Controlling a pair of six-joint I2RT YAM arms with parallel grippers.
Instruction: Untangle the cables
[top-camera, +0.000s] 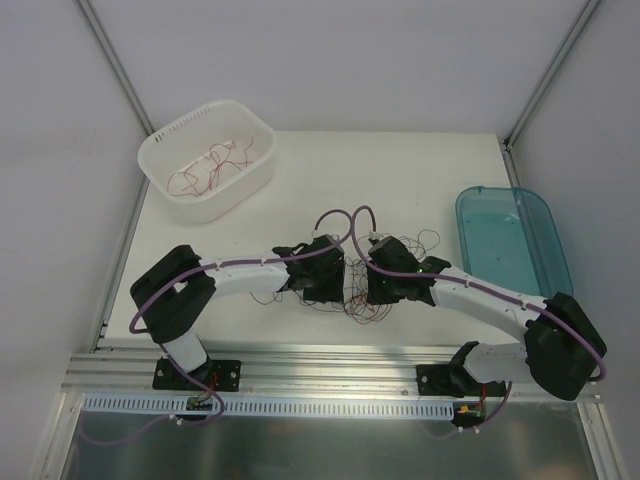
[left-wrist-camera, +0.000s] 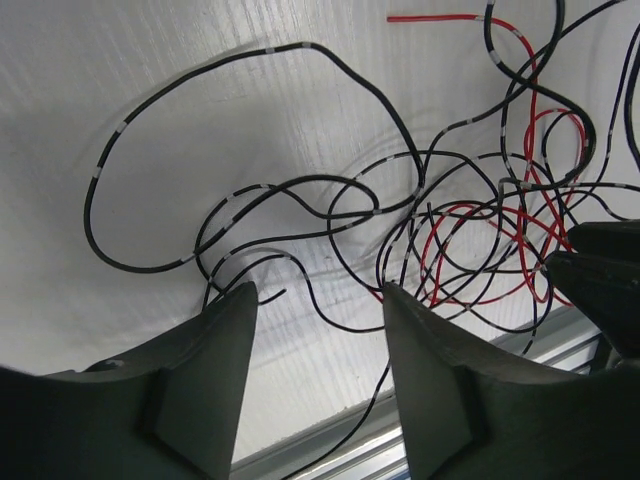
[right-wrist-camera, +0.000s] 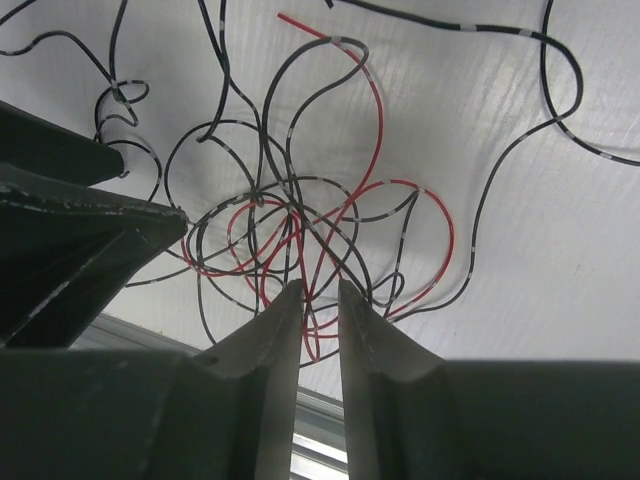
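Observation:
The cables (top-camera: 360, 305) lie in a loose tangle of thin red and black wires on the white table, between the two gripper heads. My left gripper (top-camera: 338, 290) (left-wrist-camera: 320, 305) hangs over the tangle's left edge. It is open, and one black wire runs across the gap between its fingers (left-wrist-camera: 225, 340). The denser red and black knot (left-wrist-camera: 470, 230) lies to its right. My right gripper (top-camera: 374, 292) (right-wrist-camera: 320, 290) is low over the knot (right-wrist-camera: 300, 230). Its jaws stand close together with a small gap, and red and black strands pass behind the tips.
A white basket (top-camera: 240, 190) at the back left holds several red cables (top-camera: 205, 168). A teal tray (top-camera: 540, 215) sits at the right edge. An aluminium rail (top-camera: 330, 365) (left-wrist-camera: 330, 445) runs along the near table edge. The other gripper's head shows in each wrist view (left-wrist-camera: 600, 275) (right-wrist-camera: 70, 225).

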